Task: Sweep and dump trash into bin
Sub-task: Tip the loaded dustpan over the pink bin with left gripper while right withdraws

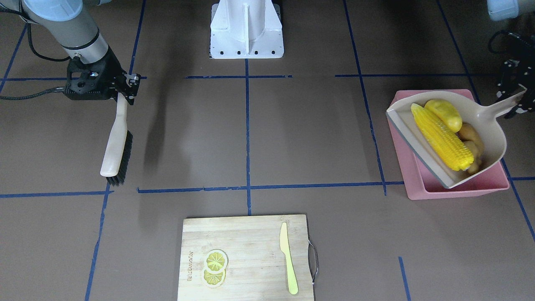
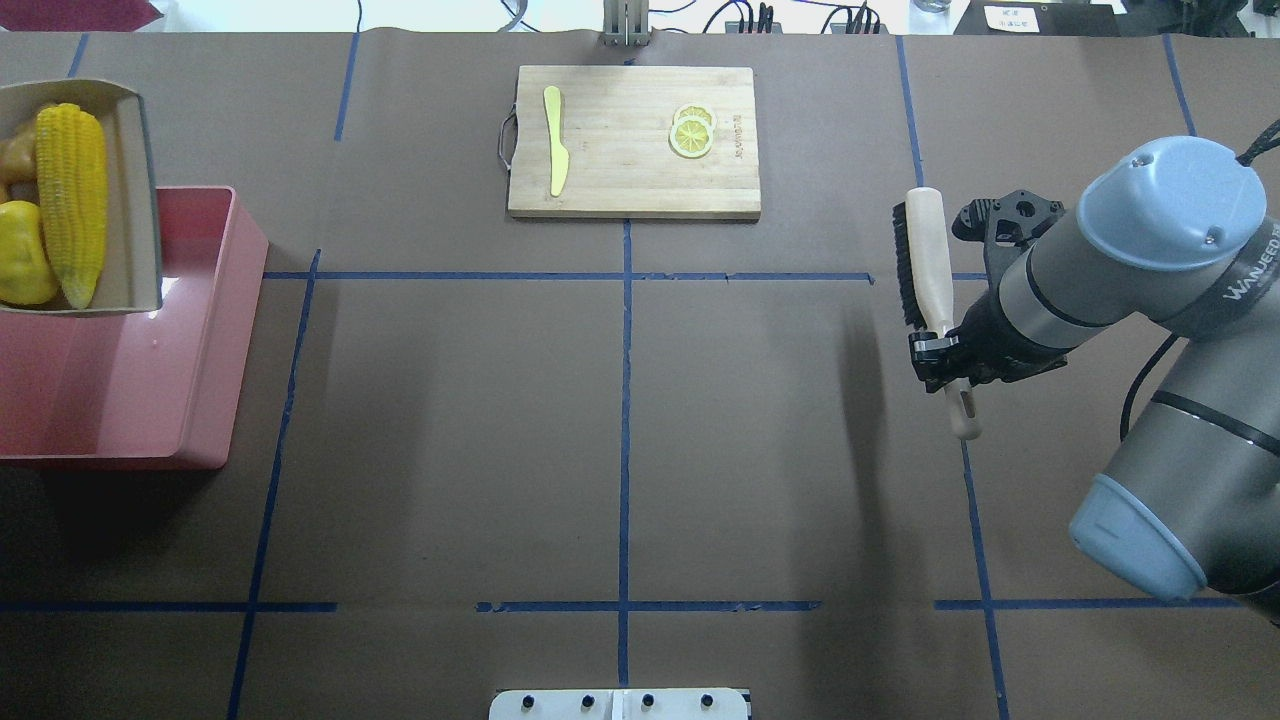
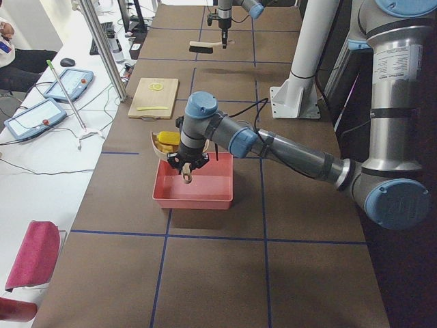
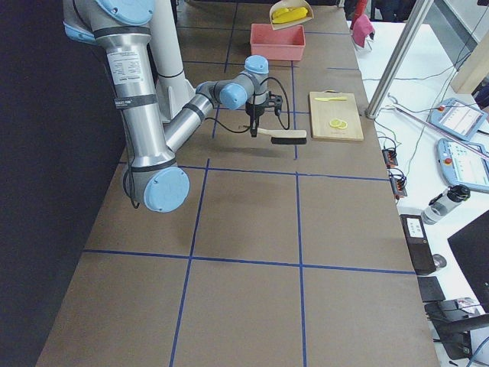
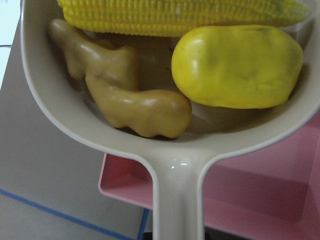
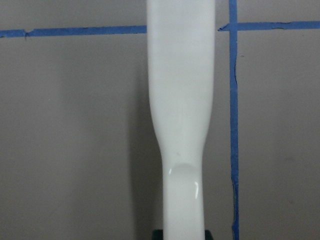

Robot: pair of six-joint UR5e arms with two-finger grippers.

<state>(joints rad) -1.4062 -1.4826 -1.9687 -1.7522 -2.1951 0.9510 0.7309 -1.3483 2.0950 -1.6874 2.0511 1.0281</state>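
A yellow corn cob (image 1: pixel 441 136), a rounded yellow potato-like lump (image 1: pixel 445 113) and a tan ginger root (image 1: pixel 472 142) lie in a beige dustpan (image 1: pixel 496 133). The pan hangs tilted above the pink bin (image 1: pixel 418 186). My left gripper (image 1: pixel 515 98) is shut on the dustpan's handle (image 5: pixel 177 200). The left wrist view shows the corn (image 5: pixel 175 15), lump (image 5: pixel 237 67) and ginger (image 5: pixel 130 100) up close, with the bin (image 5: pixel 260 200) below. My right gripper (image 2: pixel 945 360) is shut on the handle of a brush (image 2: pixel 925 250), held off to the right, far from the bin.
A wooden cutting board (image 2: pixel 620 180) at the table's far middle carries lemon slices (image 2: pixel 692 132) and a yellow-green knife (image 2: pixel 555 140). The white robot base (image 1: pixel 246 31) stands at the near edge. Blue tape lines cross the brown table.
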